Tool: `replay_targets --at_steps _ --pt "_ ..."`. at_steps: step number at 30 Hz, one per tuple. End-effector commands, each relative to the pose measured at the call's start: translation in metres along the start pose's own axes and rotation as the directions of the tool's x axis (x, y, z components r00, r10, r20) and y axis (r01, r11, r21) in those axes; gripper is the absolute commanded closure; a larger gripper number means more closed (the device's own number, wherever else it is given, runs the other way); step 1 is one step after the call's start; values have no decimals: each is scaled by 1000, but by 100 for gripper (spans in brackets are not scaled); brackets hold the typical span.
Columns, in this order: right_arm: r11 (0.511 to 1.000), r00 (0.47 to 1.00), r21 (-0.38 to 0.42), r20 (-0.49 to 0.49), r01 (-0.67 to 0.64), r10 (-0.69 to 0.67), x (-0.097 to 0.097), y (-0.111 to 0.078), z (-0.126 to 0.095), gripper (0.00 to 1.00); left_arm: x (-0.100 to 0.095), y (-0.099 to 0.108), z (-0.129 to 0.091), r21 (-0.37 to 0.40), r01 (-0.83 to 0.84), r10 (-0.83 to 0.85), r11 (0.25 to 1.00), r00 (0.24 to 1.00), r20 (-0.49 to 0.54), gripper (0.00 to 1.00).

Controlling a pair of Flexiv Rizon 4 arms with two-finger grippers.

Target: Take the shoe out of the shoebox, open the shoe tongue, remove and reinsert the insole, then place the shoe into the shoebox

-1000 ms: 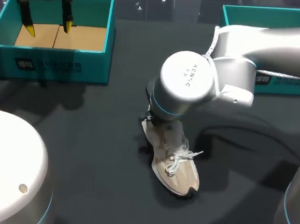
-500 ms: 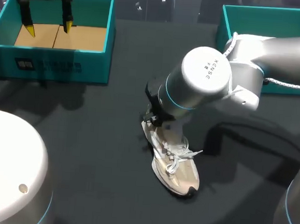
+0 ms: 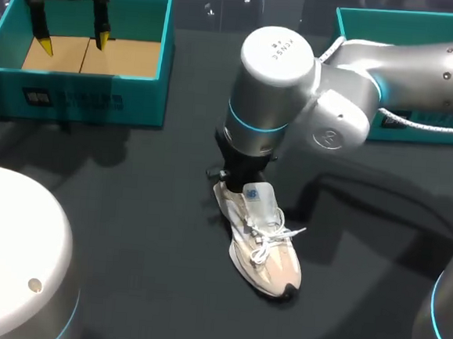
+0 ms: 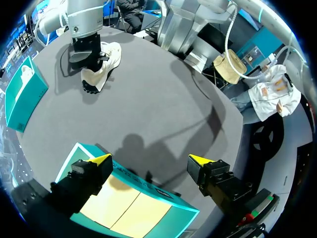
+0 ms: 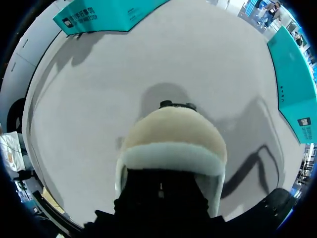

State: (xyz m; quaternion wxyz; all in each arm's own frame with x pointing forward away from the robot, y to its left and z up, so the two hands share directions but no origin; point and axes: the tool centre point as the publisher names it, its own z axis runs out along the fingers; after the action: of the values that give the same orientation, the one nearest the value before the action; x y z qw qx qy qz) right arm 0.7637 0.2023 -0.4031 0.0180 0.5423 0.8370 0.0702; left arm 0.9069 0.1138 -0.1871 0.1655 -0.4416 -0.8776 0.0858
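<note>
- The dark table (image 3: 129, 209) is carrying both boxes and the shoe.
- The right arm (image 3: 390, 80) is reaching in over the table, with its wrist standing above the heel end of the shoe.
- The teal shoebox (image 3: 83, 99) is sitting open directly beneath the left jaws, well apart from the right jaws. A second teal box (image 3: 363, 27) is lying behind the right arm.
- The beige sneaker (image 3: 270, 259) is lying on the table outside the shoebox, at the right jaws and far ahead of the left jaws. Its tongue (image 3: 259, 203) is standing up and its white laces (image 3: 272, 237) are hanging loose.
- The left jaws are hanging wide open and gripping nothing, with their yellow tips (image 4: 102, 159) over the shoebox's near wall and cardboard floor.
- The right jaws are reaching down into the shoe's heel opening, fully shut.
</note>
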Motion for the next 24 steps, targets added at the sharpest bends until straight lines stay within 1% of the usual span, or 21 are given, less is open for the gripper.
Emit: replay_targets --at_steps 1,5,7,11,13,15,19,24 --pt "999 999 2 33 -38 38 3 -37 27 100 1 0 0 -2 -1 1 1000 1000 0 0" --pt "998 995 3 72 -63 63 -1 -42 13 100 1 0 0 -2 -1 1 1000 1000 0 0" --pt "998 994 3 83 -67 66 -3 -42 4 100 1 0 0 -2 -1 1 1000 1000 0 0" --pt "998 993 10 97 -66 65 -4 -33 -15 100 1 0 0 -2 -1 1 1000 1000 0 0" --pt "997 994 34 87 -70 67 -5 -26 -22 100 1 0 0 -2 -1 1 1000 1000 0 0" --pt "998 995 25 91 -52 49 -3 -23 -29 100 1 0 0 -2 -1 1 1000 1000 0 0" --pt "998 995 37 93 -50 47 -2 -17 -39 100 1 0 0 -2 -1 1 1000 1000 0 0" --pt "997 995 57 82 -60 56 -5 -13 -44 100 1 0 0 -2 -1 1 1000 1000 0 0"
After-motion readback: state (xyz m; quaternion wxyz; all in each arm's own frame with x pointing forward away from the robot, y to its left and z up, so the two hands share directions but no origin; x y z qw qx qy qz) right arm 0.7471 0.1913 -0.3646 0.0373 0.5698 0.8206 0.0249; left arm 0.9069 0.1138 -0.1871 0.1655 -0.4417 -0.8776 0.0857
